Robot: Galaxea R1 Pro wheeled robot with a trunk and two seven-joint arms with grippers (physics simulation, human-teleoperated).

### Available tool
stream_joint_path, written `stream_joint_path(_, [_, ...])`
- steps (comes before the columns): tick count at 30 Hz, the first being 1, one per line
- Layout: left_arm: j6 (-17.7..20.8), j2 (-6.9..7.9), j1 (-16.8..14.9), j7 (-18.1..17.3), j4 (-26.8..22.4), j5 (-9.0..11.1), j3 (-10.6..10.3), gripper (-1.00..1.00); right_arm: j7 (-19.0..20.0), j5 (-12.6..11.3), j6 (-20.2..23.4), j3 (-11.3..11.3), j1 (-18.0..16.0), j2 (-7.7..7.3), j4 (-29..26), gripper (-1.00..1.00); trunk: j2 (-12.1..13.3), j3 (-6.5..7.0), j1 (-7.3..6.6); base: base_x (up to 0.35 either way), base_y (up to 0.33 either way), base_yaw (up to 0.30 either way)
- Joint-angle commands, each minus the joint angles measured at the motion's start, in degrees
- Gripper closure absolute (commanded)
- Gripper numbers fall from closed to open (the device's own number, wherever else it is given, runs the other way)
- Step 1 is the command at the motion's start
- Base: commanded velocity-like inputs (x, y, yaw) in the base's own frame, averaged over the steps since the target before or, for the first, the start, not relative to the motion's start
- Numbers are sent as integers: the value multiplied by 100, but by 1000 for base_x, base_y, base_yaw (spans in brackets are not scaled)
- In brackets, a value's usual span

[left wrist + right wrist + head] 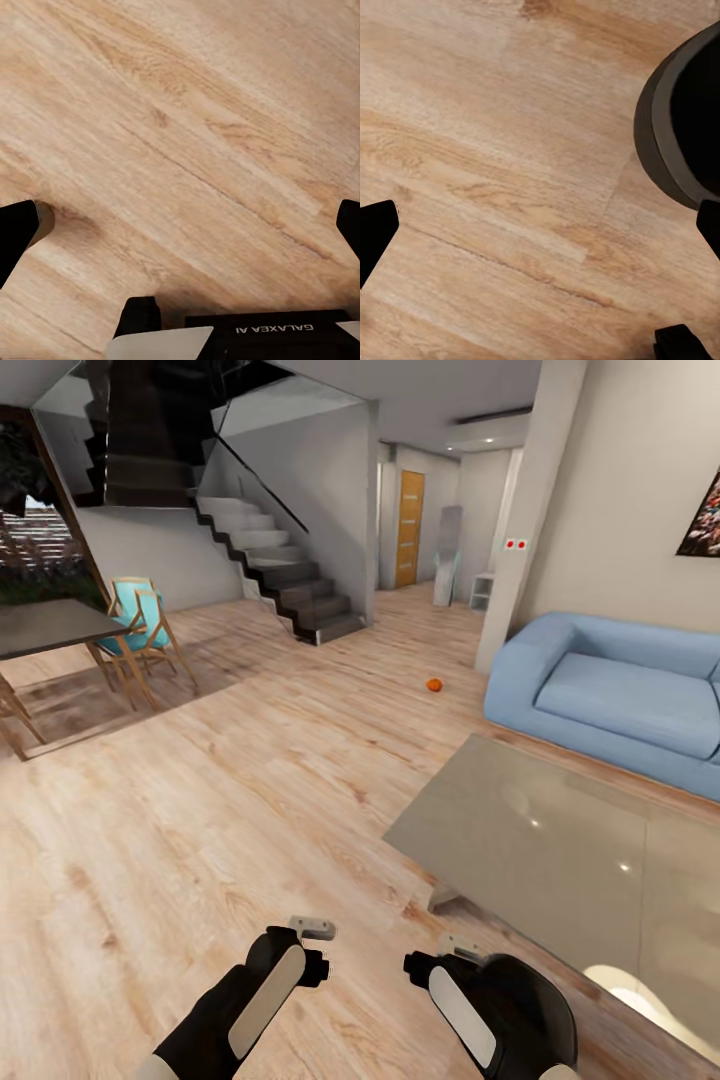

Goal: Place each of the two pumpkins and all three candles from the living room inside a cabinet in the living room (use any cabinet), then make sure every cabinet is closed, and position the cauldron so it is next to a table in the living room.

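One small orange pumpkin [433, 684] lies on the wood floor far ahead, near the end of the sofa. The low grey-topped table [560, 840] stands at my right front. Both grippers hang low over bare floor near me, empty: the left gripper [311, 938] [180, 225] and the right gripper [456, 950] [540, 229] are open, with fingertips wide apart in the wrist views. In the right wrist view a round dark rim with a black inside [660, 120] sits on the floor beside the right gripper; it may be the cauldron, I cannot tell. Candles and cabinet are out of view.
A blue sofa [620, 700] stands behind the table at the right. A dark dining table [50, 625] with wooden chairs [140, 630] is at the left, a staircase [290, 580] at the back. Wide open floor lies between me and the pumpkin.
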Motion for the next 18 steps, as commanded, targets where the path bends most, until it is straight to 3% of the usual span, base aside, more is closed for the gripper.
stream_joint_path(1, [5,1,-6,60,-2,58,-12,-100,-45,-36,6,17,-3,-4,-11,-100,-3,-5,0,0,0,289])
stream_joint_path(18, [5,1,-7,51,-7,58,-12,-100,-45,-37,-16,31,-3,-4,-7,-100,-3,-5,0,0,0,289])
